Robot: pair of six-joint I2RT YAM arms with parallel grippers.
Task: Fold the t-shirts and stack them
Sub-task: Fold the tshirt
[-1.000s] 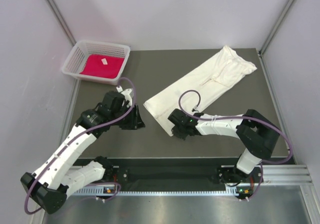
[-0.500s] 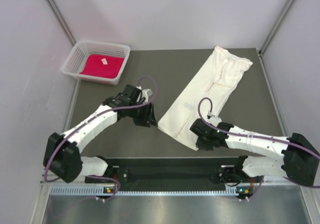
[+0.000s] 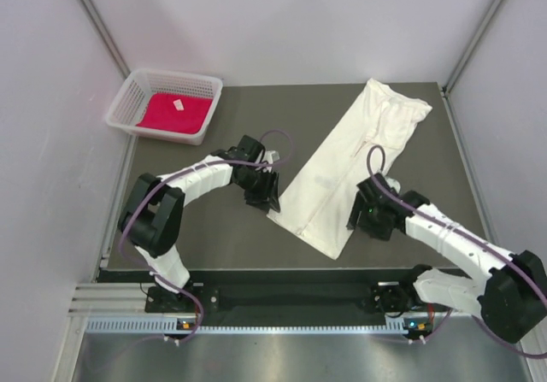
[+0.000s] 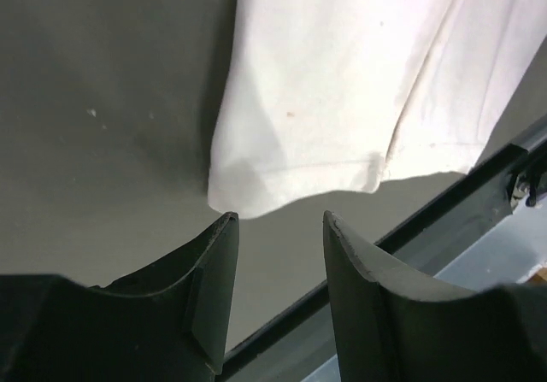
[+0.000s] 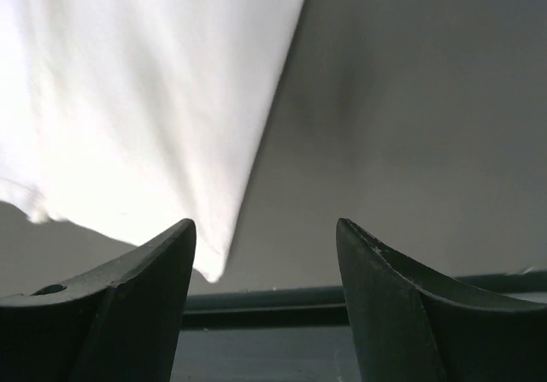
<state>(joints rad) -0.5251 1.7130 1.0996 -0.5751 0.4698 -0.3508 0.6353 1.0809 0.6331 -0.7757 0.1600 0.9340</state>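
Right gripper [image 5: 262, 228] opened, cream t-shirt [image 5: 128, 100] partly cropped

Cream-white t-shirt [image 3: 342, 170], folded into a long narrow strip, lying flat and diagonal on the tabletop [image 3: 214, 228], far right corner toward near centre. Red-magenta t-shirt [image 3: 171, 115], bunched inside the white mesh basket [image 3: 175, 76] at far left, small white tag [image 3: 179, 104] on top.

"Was any writing legible anywhere on that table?"

"None. The nearest thing to a label was the small white tag [image 3: 179, 104] on the red t-shirt [image 3: 167, 117], which lay in the basket [image 3: 121, 108] at the far left. It was too small to make out any letters."

"And the cream t-shirt [image 3: 342, 173] towards the right?"

"It was plain cloth as far as both wrist views showed, and no print or brand could be read on it."

"The arms?"

"No marking on them was clear enough to read."
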